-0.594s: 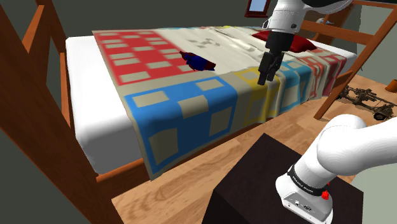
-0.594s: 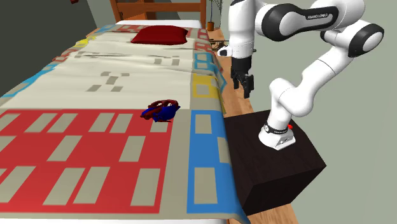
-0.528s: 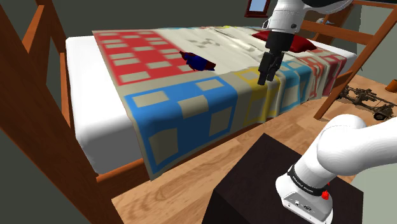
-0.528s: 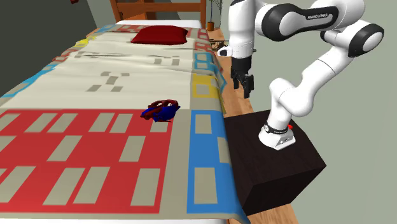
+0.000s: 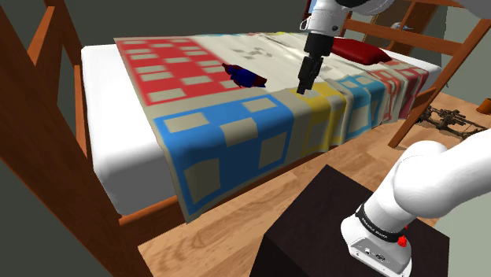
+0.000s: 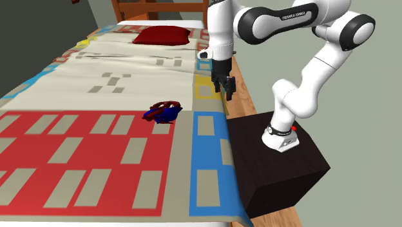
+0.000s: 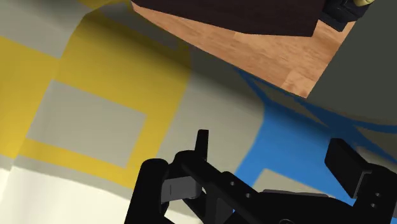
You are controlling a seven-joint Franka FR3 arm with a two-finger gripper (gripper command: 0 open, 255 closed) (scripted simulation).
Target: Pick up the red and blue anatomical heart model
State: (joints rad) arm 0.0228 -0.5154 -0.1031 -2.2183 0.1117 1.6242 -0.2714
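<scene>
The red and blue heart model [image 5: 245, 75] lies on the patchwork quilt [image 5: 236, 130], by the edge of its red-checked patch; in the second exterior view the heart model [image 6: 163, 111] rests mid-bed. My black gripper [image 5: 304, 87] hangs over the quilt's yellow patch near the bed's side edge, well to the shoulder view's right of the heart. Seen from across, the gripper [image 6: 227, 94] hovers above the bed edge, apart from the heart. Looking along the gripper [image 7: 273, 156], its fingers stand apart with nothing between them, over yellow and blue quilt squares.
A dark red pillow [image 5: 359, 51] lies at the head of the bed. Wooden bed posts [image 5: 55, 149] rise at the shoulder view's left. My dark stand [image 6: 277, 164] sits beside the bed on the wood floor. A small brown model [image 5: 452, 122] lies on the floor.
The arm has swung toward the shoulder view's left, carrying the gripper from beside the bed to above the quilt's edge, closer to the heart. The heart has not moved.
</scene>
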